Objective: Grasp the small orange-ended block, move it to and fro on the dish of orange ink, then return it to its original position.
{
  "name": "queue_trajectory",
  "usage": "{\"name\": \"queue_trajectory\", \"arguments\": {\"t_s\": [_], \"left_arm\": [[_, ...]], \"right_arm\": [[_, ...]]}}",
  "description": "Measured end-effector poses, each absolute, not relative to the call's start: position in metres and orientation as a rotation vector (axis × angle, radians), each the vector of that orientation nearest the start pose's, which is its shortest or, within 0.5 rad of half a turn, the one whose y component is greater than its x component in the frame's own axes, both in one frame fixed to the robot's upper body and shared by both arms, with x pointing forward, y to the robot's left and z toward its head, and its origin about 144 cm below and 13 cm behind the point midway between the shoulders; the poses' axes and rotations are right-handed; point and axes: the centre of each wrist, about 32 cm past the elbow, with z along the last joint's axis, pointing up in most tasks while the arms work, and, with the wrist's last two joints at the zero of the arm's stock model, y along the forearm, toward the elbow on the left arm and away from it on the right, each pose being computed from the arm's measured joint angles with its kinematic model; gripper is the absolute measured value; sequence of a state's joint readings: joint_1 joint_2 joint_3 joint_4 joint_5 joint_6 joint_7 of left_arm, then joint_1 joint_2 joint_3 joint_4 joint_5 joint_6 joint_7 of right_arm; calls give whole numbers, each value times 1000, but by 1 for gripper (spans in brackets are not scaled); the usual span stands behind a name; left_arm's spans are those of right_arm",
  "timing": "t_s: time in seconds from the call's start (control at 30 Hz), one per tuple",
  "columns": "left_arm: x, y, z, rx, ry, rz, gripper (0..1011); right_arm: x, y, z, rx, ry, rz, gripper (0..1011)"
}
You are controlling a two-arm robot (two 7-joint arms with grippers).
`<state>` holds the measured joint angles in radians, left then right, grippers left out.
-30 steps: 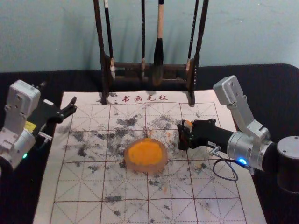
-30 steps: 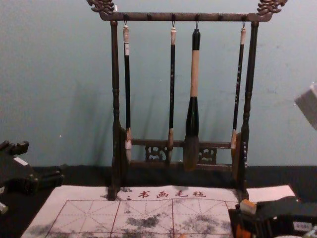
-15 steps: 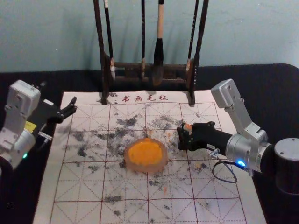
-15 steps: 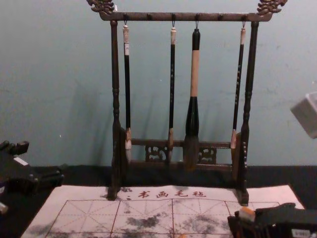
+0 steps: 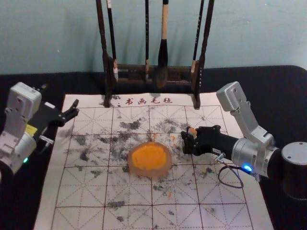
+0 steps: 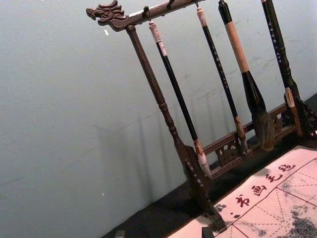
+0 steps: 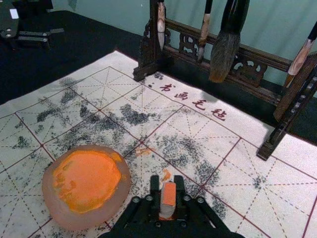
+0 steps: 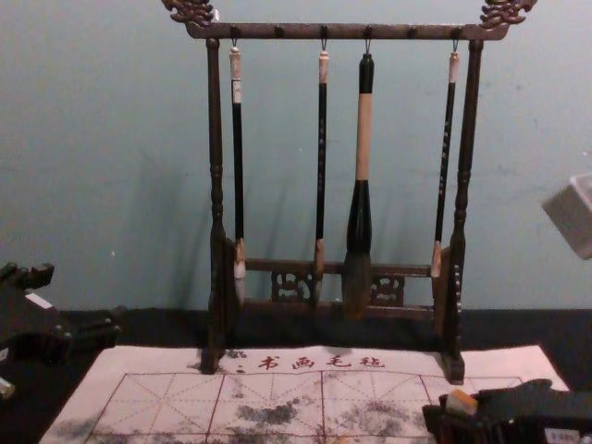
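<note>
My right gripper (image 5: 187, 142) is low over the mat, right of the dish of orange ink (image 5: 149, 159) and apart from it. The small orange-ended block (image 5: 192, 131) stands up between its fingers. In the right wrist view, the right gripper (image 7: 167, 192) is shut on the block (image 7: 169, 194), orange end up, with the ink dish (image 7: 86, 186) beside it. Whether the block's lower end touches the mat is hidden. My left gripper (image 5: 75, 108) stays parked, open, over the mat's far left edge; its fingertips stand far apart in the left wrist view.
A dark wooden rack (image 5: 136, 68) with several hanging brushes stands behind the mat's far edge. The white gridded mat (image 5: 81, 191) carries grey and orange smudges and lies on a black tabletop (image 5: 259, 81).
My right gripper has come down a little with the block, and its wrist has shifted slightly left. The left arm and the dish have held still.
</note>
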<state>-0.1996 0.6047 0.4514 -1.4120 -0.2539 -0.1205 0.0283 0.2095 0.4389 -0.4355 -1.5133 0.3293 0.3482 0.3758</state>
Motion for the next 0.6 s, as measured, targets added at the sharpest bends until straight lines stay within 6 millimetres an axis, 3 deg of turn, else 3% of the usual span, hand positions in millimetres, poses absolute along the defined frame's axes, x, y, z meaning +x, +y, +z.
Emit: {"name": "queue_trajectory", "arguments": {"t_s": [0.33,0.6], "left_arm": [[489,310,1140,304,-285,1248,1001],[489,310,1140,304,-285,1248,1001]], "right_arm": [[493,-238,1161,-390,172,-843,417],[493,-238,1162,-389,171,-843,717]]}}
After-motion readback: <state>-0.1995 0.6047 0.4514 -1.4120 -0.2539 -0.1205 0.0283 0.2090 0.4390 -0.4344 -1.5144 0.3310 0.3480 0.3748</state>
